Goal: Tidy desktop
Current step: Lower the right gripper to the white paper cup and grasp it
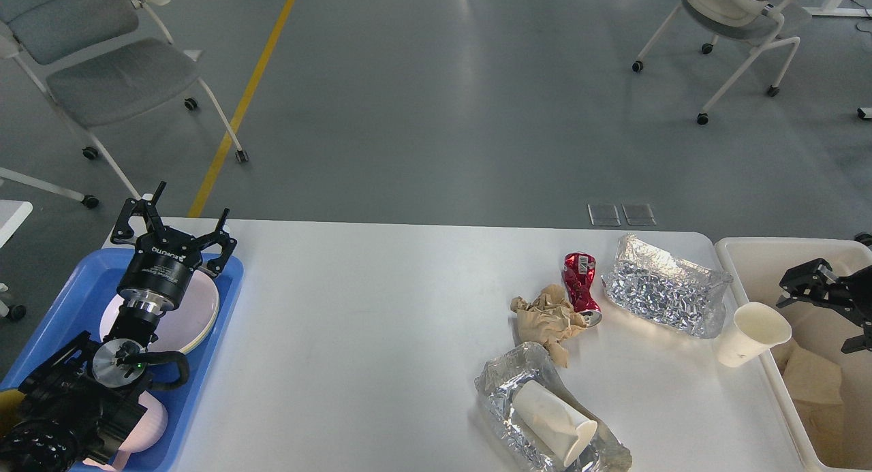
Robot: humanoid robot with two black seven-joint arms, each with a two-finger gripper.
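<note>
The white desktop (375, 322) holds litter on its right half: a crushed red can (580, 287), crumpled brown paper (545, 319), a silver foil bag (664, 295), an upright white paper cup (753, 332) at the right edge, and a second foil bag (504, 390) with a paper cup (555, 421) lying on it near the front. My left gripper (180, 216) is open and empty above the blue tray (221, 322). My right gripper (821, 319) is open and empty, low over the cream bin (749, 250), just right of the upright cup.
The blue tray holds a pale plate (197, 315) and a pink bowl (155, 424). The cream bin holds brown paper (811, 383). Grey chairs stand on the floor at the back left (116, 77) and back right (742, 16).
</note>
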